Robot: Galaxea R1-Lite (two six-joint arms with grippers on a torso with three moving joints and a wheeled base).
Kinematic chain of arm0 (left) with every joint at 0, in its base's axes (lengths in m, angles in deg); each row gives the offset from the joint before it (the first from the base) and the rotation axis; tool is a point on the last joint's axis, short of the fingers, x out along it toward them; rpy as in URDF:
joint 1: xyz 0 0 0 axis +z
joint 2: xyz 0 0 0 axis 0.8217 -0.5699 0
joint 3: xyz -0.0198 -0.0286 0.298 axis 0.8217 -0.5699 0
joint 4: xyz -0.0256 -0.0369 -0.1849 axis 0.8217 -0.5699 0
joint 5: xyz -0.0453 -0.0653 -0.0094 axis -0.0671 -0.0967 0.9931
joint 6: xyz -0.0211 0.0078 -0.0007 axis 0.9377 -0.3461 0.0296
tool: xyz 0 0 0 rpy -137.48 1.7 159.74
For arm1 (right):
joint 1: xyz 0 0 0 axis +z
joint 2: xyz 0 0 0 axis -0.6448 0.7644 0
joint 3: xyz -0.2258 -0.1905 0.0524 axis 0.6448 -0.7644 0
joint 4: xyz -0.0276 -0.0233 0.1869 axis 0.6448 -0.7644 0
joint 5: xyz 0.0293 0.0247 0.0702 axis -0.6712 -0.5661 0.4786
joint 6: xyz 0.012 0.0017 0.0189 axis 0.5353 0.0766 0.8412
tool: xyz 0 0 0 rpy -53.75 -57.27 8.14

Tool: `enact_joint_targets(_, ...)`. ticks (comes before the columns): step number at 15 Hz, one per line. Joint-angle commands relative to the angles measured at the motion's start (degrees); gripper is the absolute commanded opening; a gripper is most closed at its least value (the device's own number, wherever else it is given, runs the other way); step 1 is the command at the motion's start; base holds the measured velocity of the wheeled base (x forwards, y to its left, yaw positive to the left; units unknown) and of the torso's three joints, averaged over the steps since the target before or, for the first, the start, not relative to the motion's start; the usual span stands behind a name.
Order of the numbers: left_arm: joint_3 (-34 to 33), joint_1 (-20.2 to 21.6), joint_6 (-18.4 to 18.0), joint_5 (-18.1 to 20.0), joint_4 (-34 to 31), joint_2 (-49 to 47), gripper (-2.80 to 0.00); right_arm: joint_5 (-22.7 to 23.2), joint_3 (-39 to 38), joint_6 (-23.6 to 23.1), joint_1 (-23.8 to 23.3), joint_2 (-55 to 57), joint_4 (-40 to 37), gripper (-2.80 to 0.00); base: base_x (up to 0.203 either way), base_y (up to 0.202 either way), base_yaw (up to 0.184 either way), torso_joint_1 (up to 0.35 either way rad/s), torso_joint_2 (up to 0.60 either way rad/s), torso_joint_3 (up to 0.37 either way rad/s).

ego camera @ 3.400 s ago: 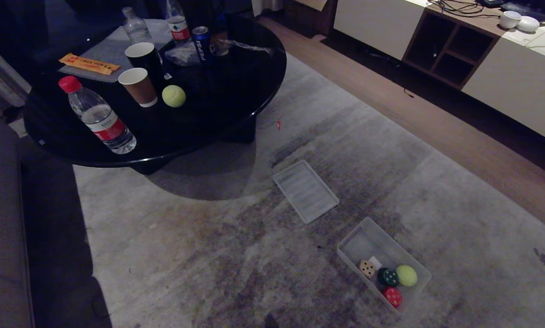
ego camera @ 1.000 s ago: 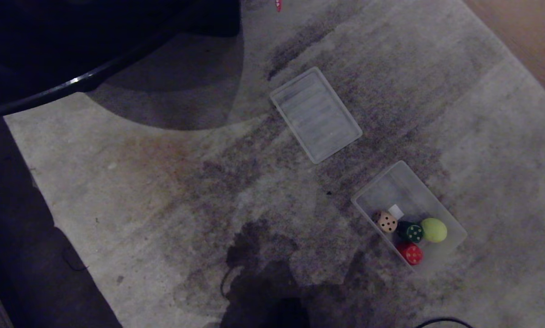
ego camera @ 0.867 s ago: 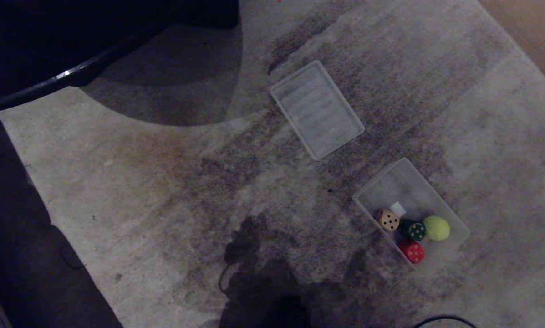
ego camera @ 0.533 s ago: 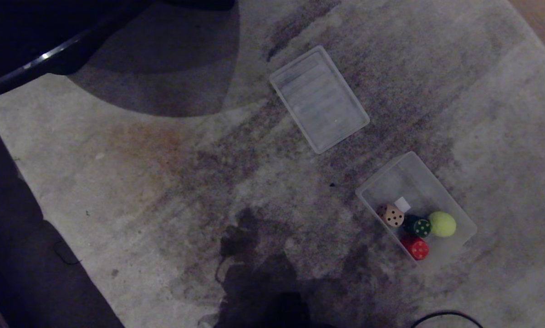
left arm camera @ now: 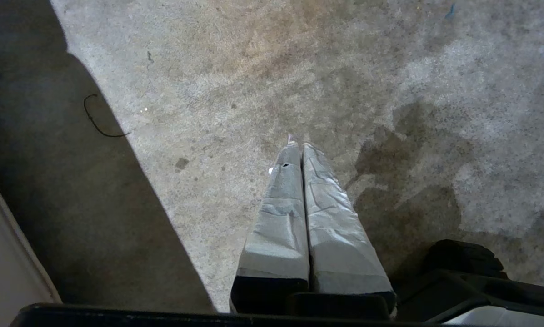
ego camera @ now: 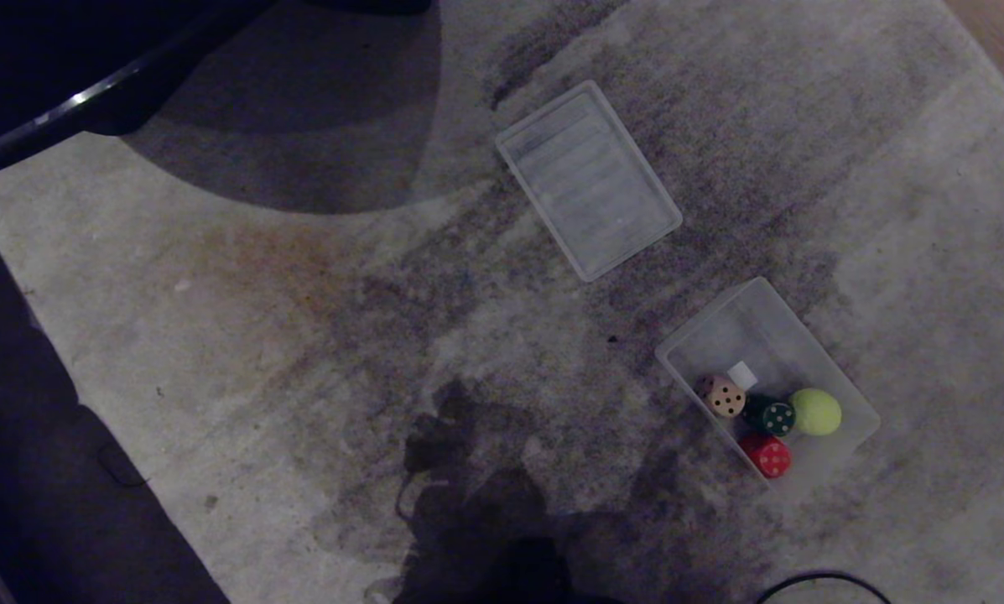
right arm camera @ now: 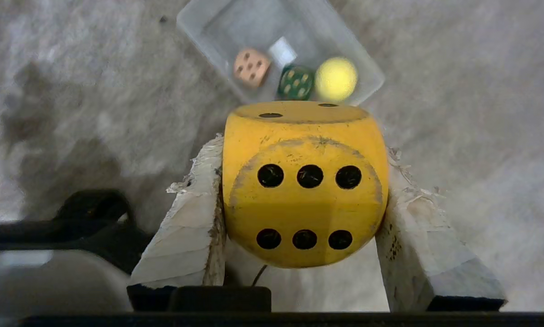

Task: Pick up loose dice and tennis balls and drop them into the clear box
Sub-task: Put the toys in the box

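The clear box (ego camera: 749,331) lies on the carpet at the right of the head view. In it sit a beige die (ego camera: 724,395), a dark green die (ego camera: 772,417), a red die (ego camera: 767,455) and a tennis ball (ego camera: 816,411). Neither gripper shows in the head view. My right gripper (right arm camera: 304,150) is shut on a yellow die (right arm camera: 304,190) by two opposite sides, above the carpet and short of the box (right arm camera: 217,22). My left gripper (left arm camera: 299,145) is shut and empty, hanging over bare carpet.
A flat ribbed translucent lid (ego camera: 590,180) lies on the carpet beyond the box. The black round table's edge (ego camera: 65,105) crosses the upper left corner. A black cable (ego camera: 812,579) loops at the lower right. A dark strip (ego camera: 15,470) borders the carpet on the left.
The head camera has tipped downward: the table top with its bottles, cups and tennis ball has left the picture. The box, its contents and the lid lie as before.
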Motion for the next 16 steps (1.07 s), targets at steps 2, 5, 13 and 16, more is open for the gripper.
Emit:
enact_joint_targets(2, 0.00, 0.00, 0.08, 0.00, -0.01, 0.02, -2.80, 0.83, 9.05, 3.42, 0.09, 21.91, -1.60, -2.80, 0.000, 0.000, 0.000, 0.000, 0.00, 0.000)
enact_joint_targets(5, 0.00, 0.00, 0.11, -0.08, 0.06, 0.02, -2.80, 1.49, 13.22, 7.74, 0.76, 43.69, 4.59, -2.80, 0.000, 0.000, 0.000, 0.000, 0.00, 0.000)
enact_joint_targets(13, 0.00, 0.00, 0.10, -0.08, -0.02, 0.02, -2.80, 2.01, 17.15, 14.50, 4.48, 94.64, 46.36, -2.80, 0.000, 0.000, 0.000, 0.000, 0.00, 0.000)
enact_joint_targets(16, 0.00, 0.00, 0.05, -0.03, 0.01, 0.00, -2.80, 1.93, 21.76, 15.07, 4.55, 105.26, 57.65, -2.80, 0.000, 0.000, 0.000, 0.000, 0.00, 0.000)
